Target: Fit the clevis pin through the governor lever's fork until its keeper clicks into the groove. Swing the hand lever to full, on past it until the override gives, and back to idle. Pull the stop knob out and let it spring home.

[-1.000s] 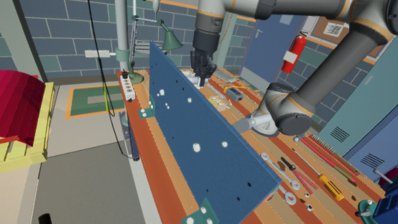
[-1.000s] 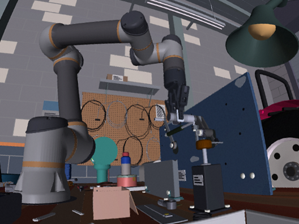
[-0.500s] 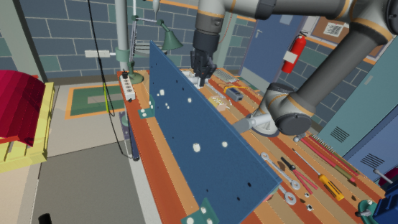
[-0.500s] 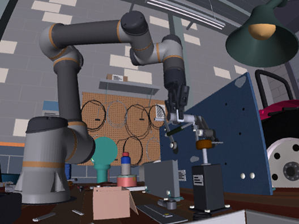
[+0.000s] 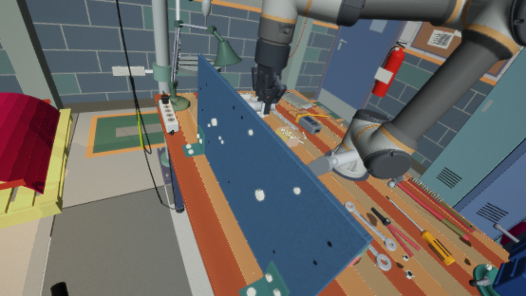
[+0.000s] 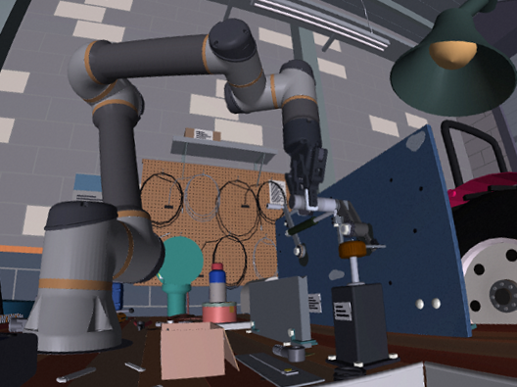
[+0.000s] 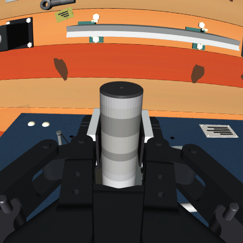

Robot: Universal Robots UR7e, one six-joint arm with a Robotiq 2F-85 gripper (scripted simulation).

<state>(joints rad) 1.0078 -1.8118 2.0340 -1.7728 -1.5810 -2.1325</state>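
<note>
The root of the grey banded cylinder (image 7: 121,133) is hidden under my gripper's palm in the wrist camera; only its dark-capped end sticks out past the fingers. It is held horizontally in front of the upright blue panel (image 6: 384,237), at the governor lever's fork, and is the clevis pin (image 6: 315,206). Below it a dark lever (image 6: 300,227) slopes down to the left, and an orange knob (image 6: 352,249) sits on a post above a black box (image 6: 360,323). From the side camera the panel's back hides most of this. My gripper (image 6: 307,198) is closed around the clevis pin.
Behind the panel stand a pegboard with coiled cables (image 6: 211,214) and the brick wall. A grey box (image 6: 278,311), a cardboard box (image 6: 192,348) and loose metal bars lie on the bench. Wrenches and a screwdriver (image 5: 427,235) lie at the bench's far end, near the arm's base (image 5: 361,156).
</note>
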